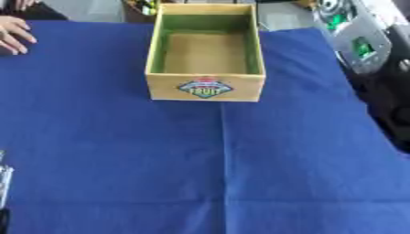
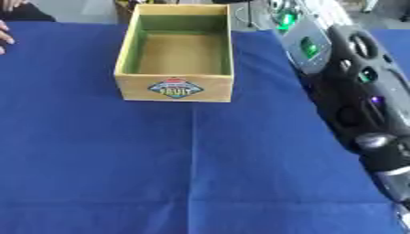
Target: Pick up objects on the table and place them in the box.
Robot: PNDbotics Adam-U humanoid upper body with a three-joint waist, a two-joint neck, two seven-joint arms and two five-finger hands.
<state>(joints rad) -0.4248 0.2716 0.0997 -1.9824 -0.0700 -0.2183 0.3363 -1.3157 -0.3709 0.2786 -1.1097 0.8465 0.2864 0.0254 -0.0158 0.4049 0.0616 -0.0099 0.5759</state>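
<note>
A wooden box (image 1: 205, 89) with a green lining and a "FRUIT" label on its front stands at the far middle of the blue cloth (image 1: 208, 160). Its inside shows only a bare floor. I see no loose objects on the cloth. A sliver of my left hand (image 1: 4, 179) shows at the lower left edge, far from the box. My right arm (image 2: 364, 109), black with silver joints, runs down the table's right side. My right hand (image 2: 396, 183) is out of view past the top right.
The grey part with green lights (image 1: 352, 41) at the far right is the wrist end of my right arm. The cloth runs on out of view at the right.
</note>
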